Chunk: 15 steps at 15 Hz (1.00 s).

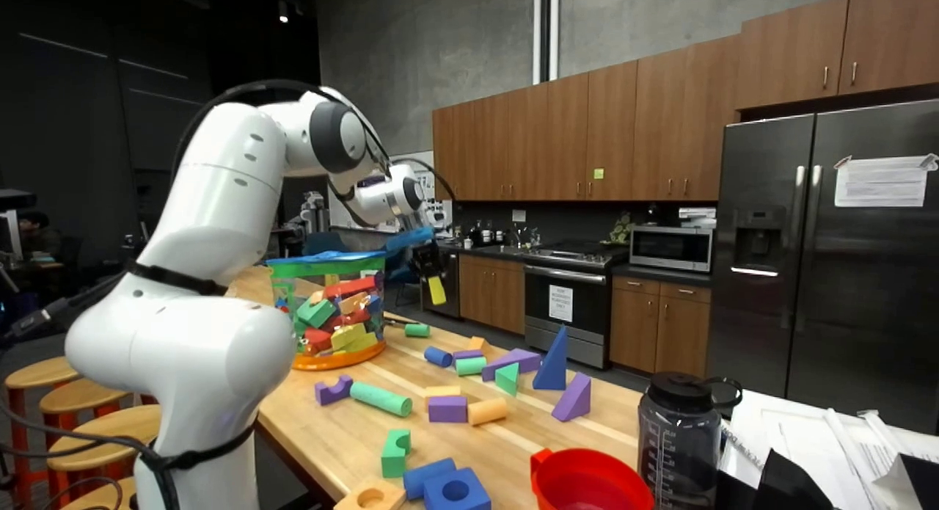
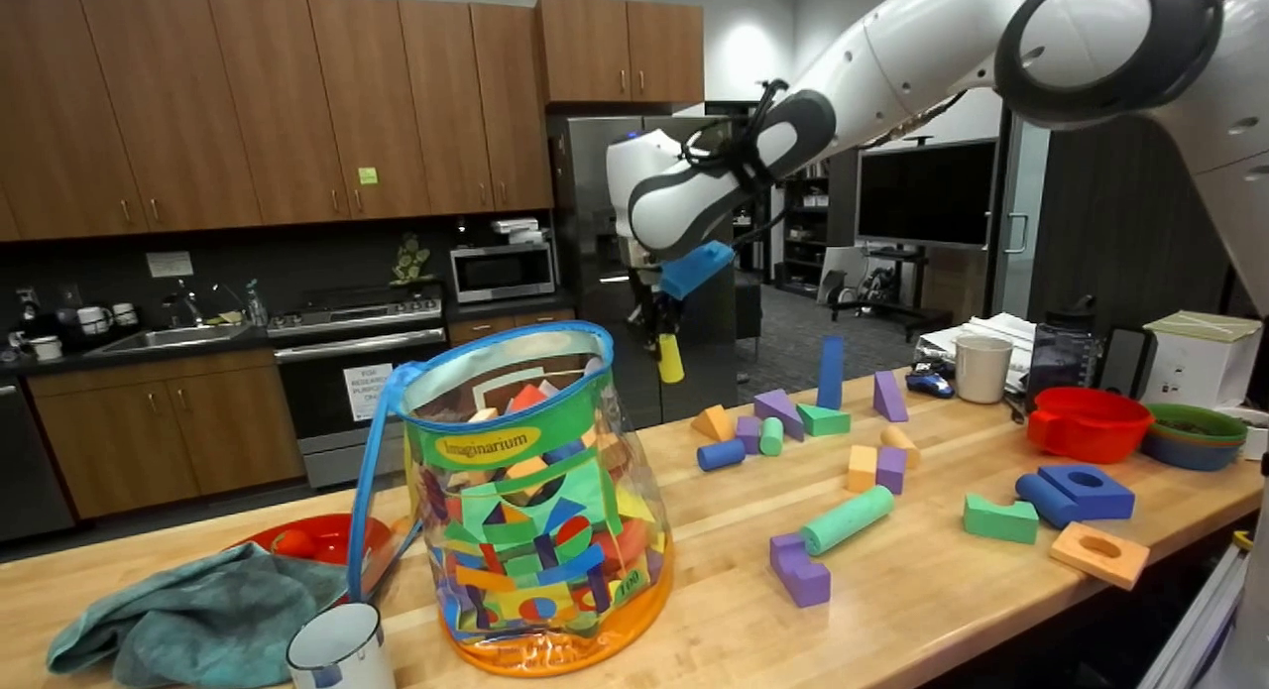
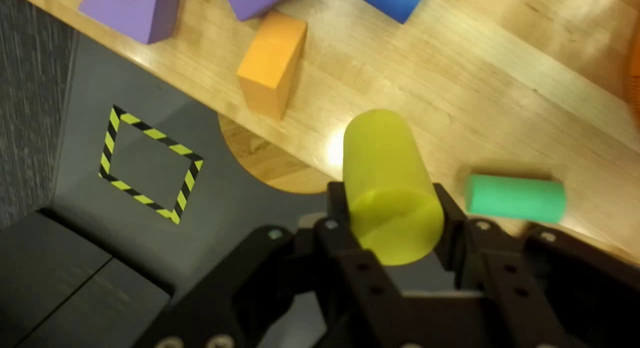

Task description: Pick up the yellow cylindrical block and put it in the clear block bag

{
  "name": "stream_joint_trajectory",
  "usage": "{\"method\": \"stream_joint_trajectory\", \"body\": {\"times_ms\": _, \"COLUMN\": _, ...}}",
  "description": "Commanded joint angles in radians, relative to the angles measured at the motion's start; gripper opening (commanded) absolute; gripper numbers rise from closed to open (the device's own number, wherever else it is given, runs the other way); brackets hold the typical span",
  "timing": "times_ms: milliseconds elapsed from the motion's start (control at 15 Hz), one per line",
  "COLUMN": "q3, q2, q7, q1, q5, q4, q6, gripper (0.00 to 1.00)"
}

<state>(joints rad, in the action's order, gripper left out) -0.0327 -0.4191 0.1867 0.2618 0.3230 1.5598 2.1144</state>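
The yellow cylindrical block [image 1: 437, 290] hangs in the air, slightly tilted, clamped by the gripper [image 3: 391, 208] with its free end jutting out below. Lower down, a green cylindrical block [image 3: 517, 198] lies on the table [image 2: 714, 610]. The clear block bag [image 2: 567, 419] stands apart to one side, open-topped and well filled. What remains seems to be the carry and the drop. In an exterior view the held block shows lower than the bag's blue rim [image 1: 337, 257], so lifting first seems wise; a flat sideways sweep could bump the bag. Then centre it over the opening, lower a little, and release once the free end is inside.
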Motion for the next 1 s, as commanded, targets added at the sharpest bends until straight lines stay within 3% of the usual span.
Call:
{"method": "stream_joint_trajectory", "body": {"times_ms": 0, "q3": -0.05, "q2": 0.154, "q7": -0.013, "q1": 0.025, "q5": -0.009, "q4": 0.027, "q6": -0.075, "gripper": 0.16}}
{"method": "stream_joint_trajectory", "body": {"times_ms": 400, "q3": -0.129, "q2": 0.266, "q7": -0.034, "q1": 0.035, "q5": -0.022, "q4": 0.007, "q6": -0.138, "gripper": 0.16}}
{"method": "stream_joint_trajectory", "body": {"times_ms": 933, "q3": -0.213, "q2": 0.318, "q7": -0.219, "q1": 0.031, "q5": -0.213, "q4": 0.131, "q6": -0.011, "gripper": 0.16}}
